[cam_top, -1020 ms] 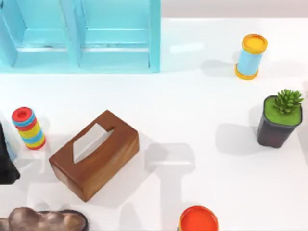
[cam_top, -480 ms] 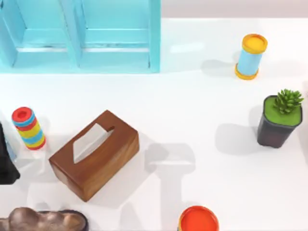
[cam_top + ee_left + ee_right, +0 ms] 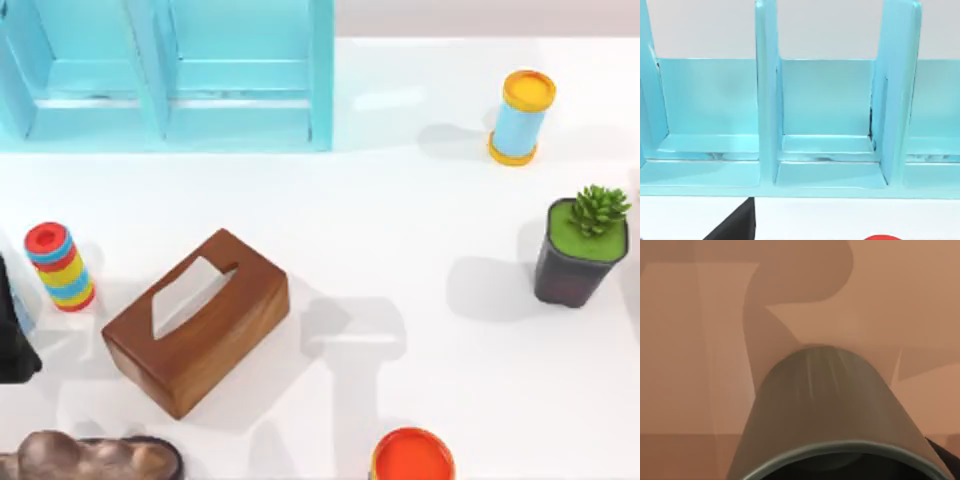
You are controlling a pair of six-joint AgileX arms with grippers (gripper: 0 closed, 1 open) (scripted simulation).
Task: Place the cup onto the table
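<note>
- Grey-green, the cup sits very close under the right wrist camera, its rim and dark inside nearest the lens and its tapered wall running away over a flat brownish surface crossed by shadows.
- Whether the right gripper is clamped on the cup cannot be told.
- White and glossy, the table carries a wooden tissue box left of centre, with a striped ring stack just beside it toward the left edge.
- On the right side stand a light-blue cylinder with yellow ends and, nearer, a dark pot with a green plant.
- An orange-topped container sits at the near edge.
- Light-blue, the cabinet fills the far left, and the left wrist view faces its shelves.
- A dark part of the left arm lies at the table's left edge.
</note>
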